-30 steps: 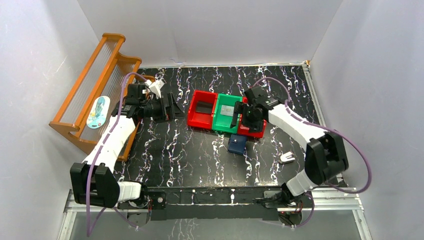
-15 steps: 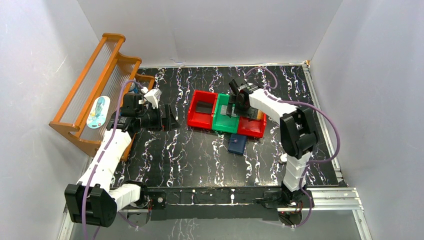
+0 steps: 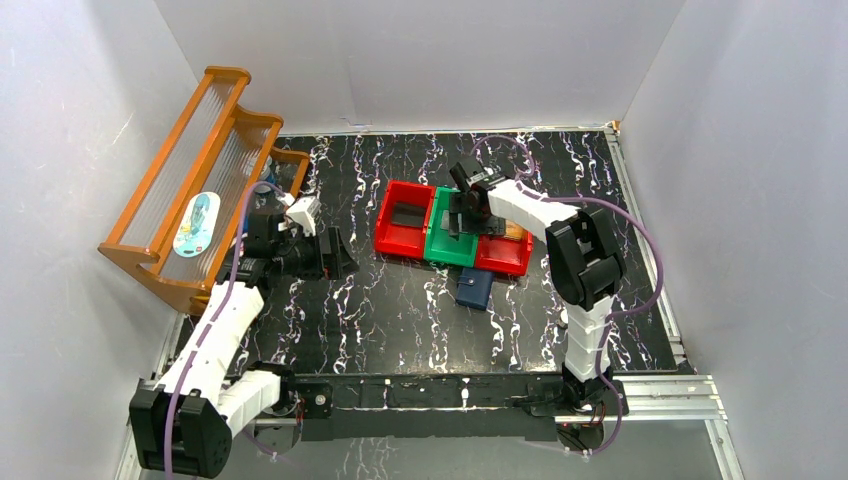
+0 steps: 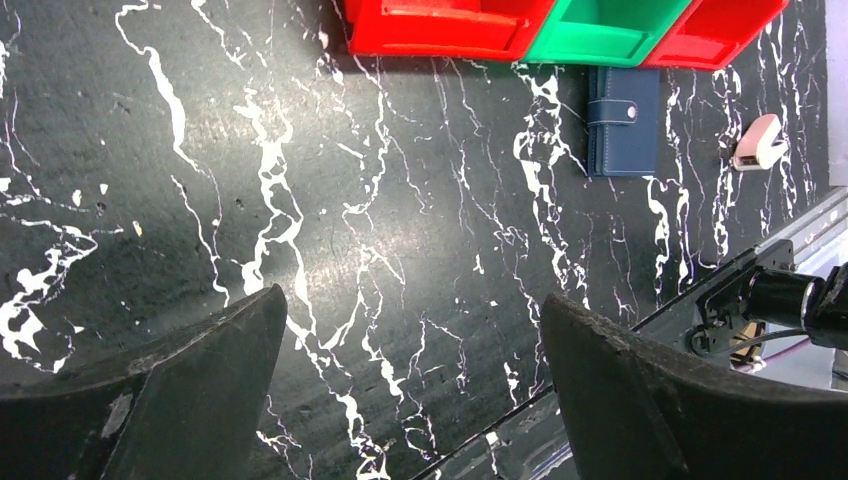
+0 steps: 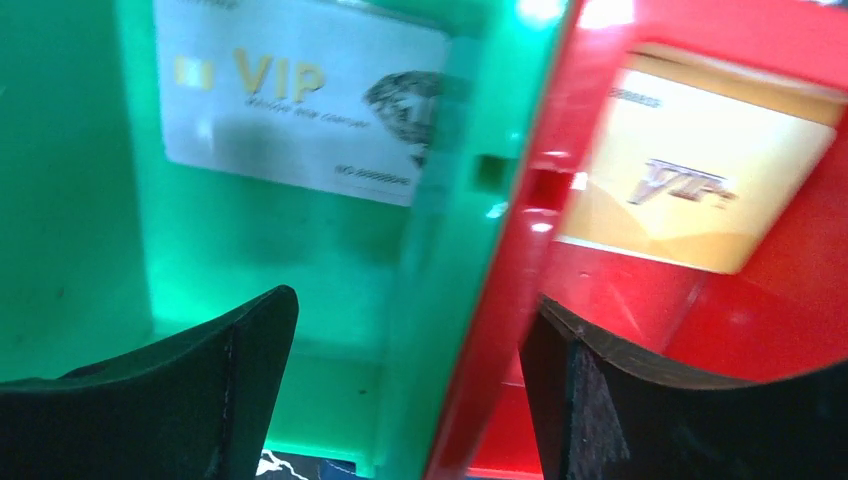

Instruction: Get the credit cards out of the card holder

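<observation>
A black, white-veined desk [image 3: 400,320] carries an orange wooden rack [image 3: 190,170] at its 10 o'clock edge and, near centre, a row of bins: left red bin [image 3: 384,222], green bin [image 3: 436,240], right red bin [image 3: 503,266]. The left gripper [image 3: 335,252] hovers at 9 o'clock of the row, spread wide and empty; the right gripper [image 5: 410,390] hangs over the wall between green bin and right red bin, equally wide, holding nothing. The navy card holder [image 3: 474,289] lies shut on the desk at 6 o'clock of the right red bin, with a silver card [image 5: 300,100] in the green bin and an orange card [image 5: 700,170] in the right red bin
</observation>
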{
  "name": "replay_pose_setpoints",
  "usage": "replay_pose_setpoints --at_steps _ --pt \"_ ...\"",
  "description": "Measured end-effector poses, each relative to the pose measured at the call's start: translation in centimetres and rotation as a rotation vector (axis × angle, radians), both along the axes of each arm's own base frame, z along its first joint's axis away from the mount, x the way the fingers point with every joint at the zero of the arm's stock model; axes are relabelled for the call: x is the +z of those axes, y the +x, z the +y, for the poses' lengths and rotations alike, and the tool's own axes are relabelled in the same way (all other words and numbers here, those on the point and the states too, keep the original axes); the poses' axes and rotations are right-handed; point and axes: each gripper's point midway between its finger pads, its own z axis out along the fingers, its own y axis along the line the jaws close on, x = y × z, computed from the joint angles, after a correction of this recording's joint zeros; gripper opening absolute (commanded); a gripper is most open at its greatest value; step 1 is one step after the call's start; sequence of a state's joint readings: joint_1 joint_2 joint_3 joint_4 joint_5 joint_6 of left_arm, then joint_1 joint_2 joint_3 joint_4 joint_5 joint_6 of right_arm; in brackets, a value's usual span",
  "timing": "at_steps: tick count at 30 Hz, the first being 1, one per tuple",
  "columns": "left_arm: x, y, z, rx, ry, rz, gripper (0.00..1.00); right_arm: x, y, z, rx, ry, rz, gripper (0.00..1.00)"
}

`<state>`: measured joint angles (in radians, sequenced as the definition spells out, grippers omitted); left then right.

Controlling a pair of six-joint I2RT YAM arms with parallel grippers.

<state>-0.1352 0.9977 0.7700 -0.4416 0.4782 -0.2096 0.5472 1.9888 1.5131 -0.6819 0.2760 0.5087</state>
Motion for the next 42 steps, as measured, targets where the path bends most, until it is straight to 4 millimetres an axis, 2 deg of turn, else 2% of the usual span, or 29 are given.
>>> replay_pose_setpoints --at_steps 8,14,25,32,38,42 --pt "-2.2 -0.7 0.6 0.048 0.011 0.017 0.98 -0.8 -1.2 2.3 0.239 0.031 0.006 0.73" --pt "-2.4 -0.3 0.9 0.069 0.024 0.005 0.98 -0.5 -1.0 2.7 0.348 0.011 -0.022 0.67" --pt "-2.2 0.0 1.0 0.076 0.028 -0.008 0.98 0.1 -0.6 2.7 0.562 -0.035 -0.074 0.66" --pt "-2.2 0.2 1.0 0.076 0.027 -0.014 0.98 0.3 -0.4 3.1 0.633 -0.034 -0.087 0.66" --pt "-2.2 0.2 1.0 0.076 0.027 -0.012 0.98 0.9 0.0 3.1 0.62 -0.043 -0.101 0.85" --pt "-2.3 0.2 1.0 0.079 0.03 -0.013 0.98 3.3 0.4 3.0 0.523 -0.022 -0.142 0.92"
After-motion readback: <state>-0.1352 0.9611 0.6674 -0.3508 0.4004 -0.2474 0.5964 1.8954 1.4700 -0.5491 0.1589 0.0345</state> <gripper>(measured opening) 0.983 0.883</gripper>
